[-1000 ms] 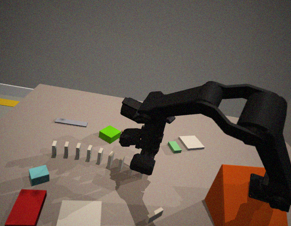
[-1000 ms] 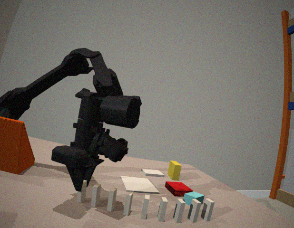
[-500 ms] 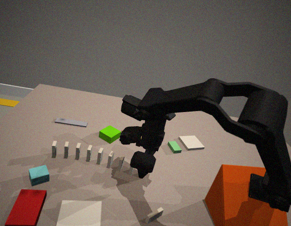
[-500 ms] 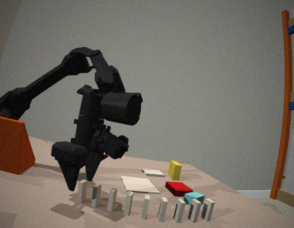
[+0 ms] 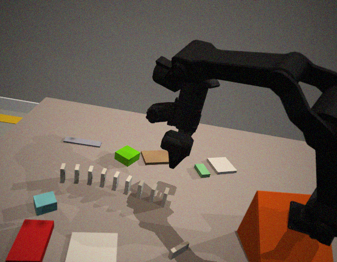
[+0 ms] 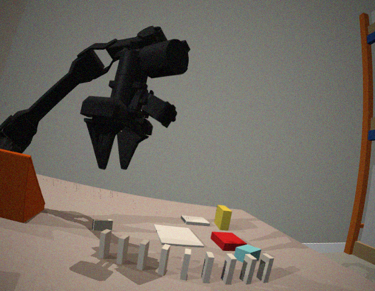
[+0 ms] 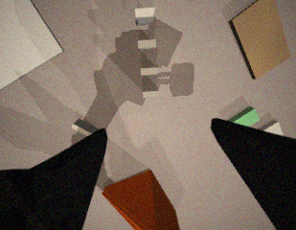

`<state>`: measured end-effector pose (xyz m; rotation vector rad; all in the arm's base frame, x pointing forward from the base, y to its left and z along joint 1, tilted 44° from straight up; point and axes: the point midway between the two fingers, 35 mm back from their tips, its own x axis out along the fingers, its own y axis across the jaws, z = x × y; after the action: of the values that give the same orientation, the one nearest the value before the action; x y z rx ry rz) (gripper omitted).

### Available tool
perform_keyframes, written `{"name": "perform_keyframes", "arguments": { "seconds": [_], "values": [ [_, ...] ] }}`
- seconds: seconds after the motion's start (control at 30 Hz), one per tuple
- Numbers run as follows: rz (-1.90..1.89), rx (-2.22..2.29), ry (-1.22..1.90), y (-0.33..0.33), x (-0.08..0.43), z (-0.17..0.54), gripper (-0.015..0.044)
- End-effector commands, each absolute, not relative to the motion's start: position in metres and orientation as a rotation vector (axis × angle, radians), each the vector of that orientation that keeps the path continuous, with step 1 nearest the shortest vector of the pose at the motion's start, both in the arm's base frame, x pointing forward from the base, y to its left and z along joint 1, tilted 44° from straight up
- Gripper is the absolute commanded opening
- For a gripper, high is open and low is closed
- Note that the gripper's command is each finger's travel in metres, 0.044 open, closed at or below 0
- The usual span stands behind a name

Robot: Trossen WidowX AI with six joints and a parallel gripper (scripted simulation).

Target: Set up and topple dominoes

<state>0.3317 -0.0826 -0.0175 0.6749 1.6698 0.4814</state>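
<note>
We hold our gripper (image 5: 174, 166) (image 6: 113, 168) (image 7: 159, 127) wide and unladen above the table (image 5: 216, 197) (image 6: 134, 207) (image 7: 195, 158) — nine dominoes (image 5: 115, 180) (image 6: 185, 264) stand in a curved row, one domino (image 5: 179, 250) (image 6: 102, 225) (image 7: 85, 126) lying apart.

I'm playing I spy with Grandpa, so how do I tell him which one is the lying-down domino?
Find the big orange block under the black arm. Near it lies a small pale grey domino, on its side, unlike the nine upright ones.
</note>
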Motion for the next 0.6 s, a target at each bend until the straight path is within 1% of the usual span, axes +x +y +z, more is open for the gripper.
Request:
{"name": "perform_keyframes", "arguments": {
  "seconds": [0.0,0.13,0.27,0.33,0.57],
  "values": [
    [0.579,0.575,1.636,-0.057,0.332,-0.008,0.044],
    [0.844,0.31,1.483,0.012,0.323,0.016,0.044],
    [1.095,0.069,1.303,0.073,0.296,0.035,0.044],
    [1.137,0.029,1.269,0.083,0.29,0.038,0.044],
    [1.137,0.029,1.269,0.087,0.29,0.033,0.044]
  ]
}}
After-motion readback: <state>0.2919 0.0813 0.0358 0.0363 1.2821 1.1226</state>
